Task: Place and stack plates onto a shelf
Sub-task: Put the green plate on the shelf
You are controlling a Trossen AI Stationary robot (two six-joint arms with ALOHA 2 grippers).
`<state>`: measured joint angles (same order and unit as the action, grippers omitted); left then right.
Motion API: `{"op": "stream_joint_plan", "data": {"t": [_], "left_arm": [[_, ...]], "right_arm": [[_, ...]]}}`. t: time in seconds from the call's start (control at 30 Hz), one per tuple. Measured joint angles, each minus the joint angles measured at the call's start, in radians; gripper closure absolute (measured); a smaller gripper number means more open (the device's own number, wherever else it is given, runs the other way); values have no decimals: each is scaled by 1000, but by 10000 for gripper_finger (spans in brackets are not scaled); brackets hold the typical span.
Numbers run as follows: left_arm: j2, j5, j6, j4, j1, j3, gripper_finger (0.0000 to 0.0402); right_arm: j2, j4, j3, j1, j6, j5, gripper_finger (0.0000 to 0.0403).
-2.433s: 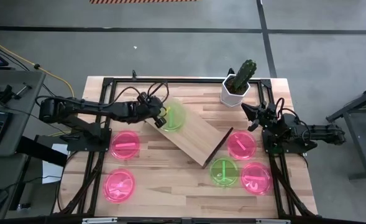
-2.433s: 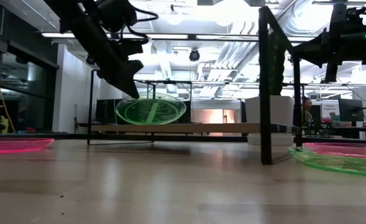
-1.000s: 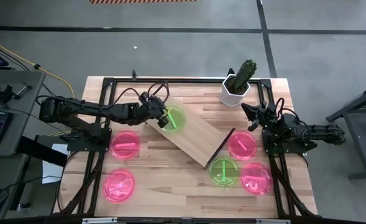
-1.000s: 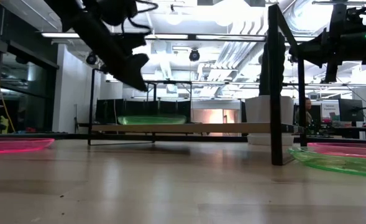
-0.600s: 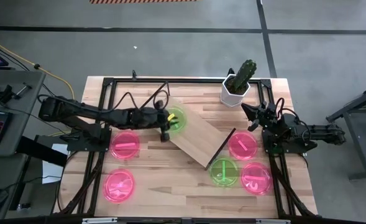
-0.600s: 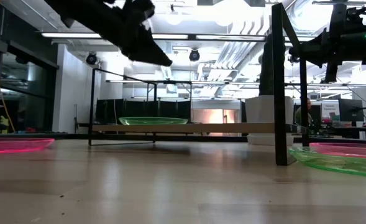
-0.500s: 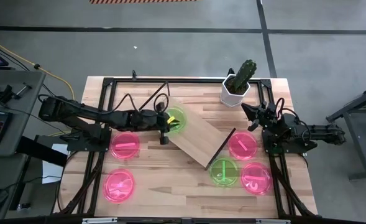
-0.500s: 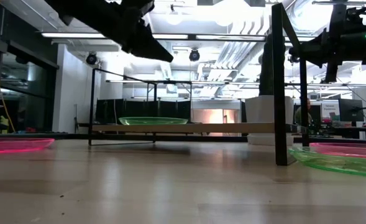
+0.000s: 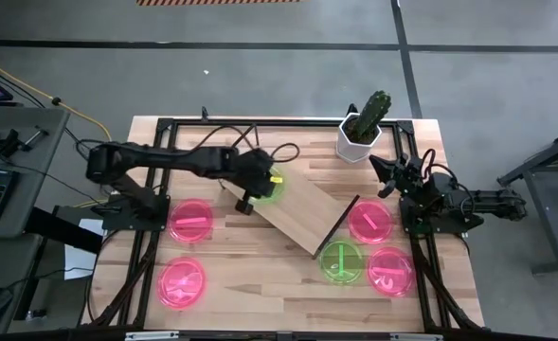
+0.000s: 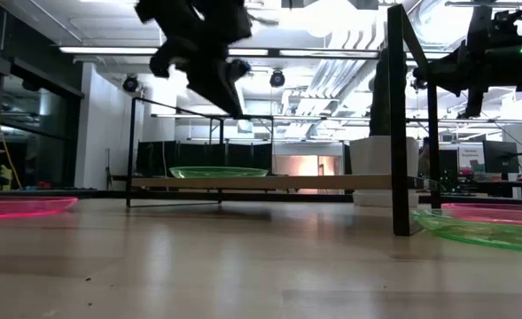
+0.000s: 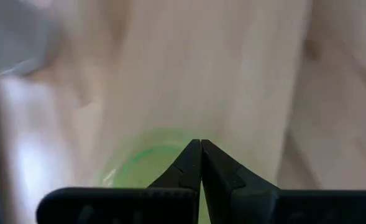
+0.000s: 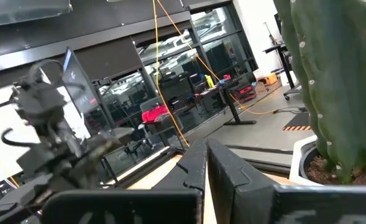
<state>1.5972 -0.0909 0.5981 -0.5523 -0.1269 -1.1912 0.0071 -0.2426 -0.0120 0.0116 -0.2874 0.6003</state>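
- High view: I see the shelf (image 9: 297, 210) lying diagonally, its long axis running from far left to near right. One green plate (image 9: 269, 184) sits on its far-left end. The left gripper (image 9: 244, 202) hangs at the shelf's left edge, over that plate. A second green plate (image 9: 340, 261) and two pink plates (image 9: 368, 220) (image 9: 389, 269) lie right of the shelf, two more pink plates (image 9: 192, 220) (image 9: 182, 282) on the left. The right gripper (image 9: 381, 176) waits near the cactus pot (image 9: 358, 138).
- Low view: the green plate lies flat on the board, left gripper raised above it.
- Left wrist view: my fingers (image 11: 189, 163) are pressed together, empty, over the green plate.
- Right wrist view: fingers (image 12: 196, 167) closed, holding nothing.
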Motion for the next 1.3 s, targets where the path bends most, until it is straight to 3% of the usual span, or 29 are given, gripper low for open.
{"op": "stream_joint_plan", "data": {"t": [0.2, 0.5, 0.77, 1.3], "left_arm": [[99, -49, 73, 91, -24, 0, 401], [197, -114, 114, 217, 37, 0, 401], [238, -31, 138, 267, 47, -3, 401], [264, 14, 132, 256, 16, 0, 401]], "right_arm": [[6, 24, 0, 0, 0, 1, 402], [6, 32, 0, 0, 8, 1, 402], [6, 36, 0, 0, 8, 1, 402], [14, 52, 0, 0, -1, -2, 402]]}}
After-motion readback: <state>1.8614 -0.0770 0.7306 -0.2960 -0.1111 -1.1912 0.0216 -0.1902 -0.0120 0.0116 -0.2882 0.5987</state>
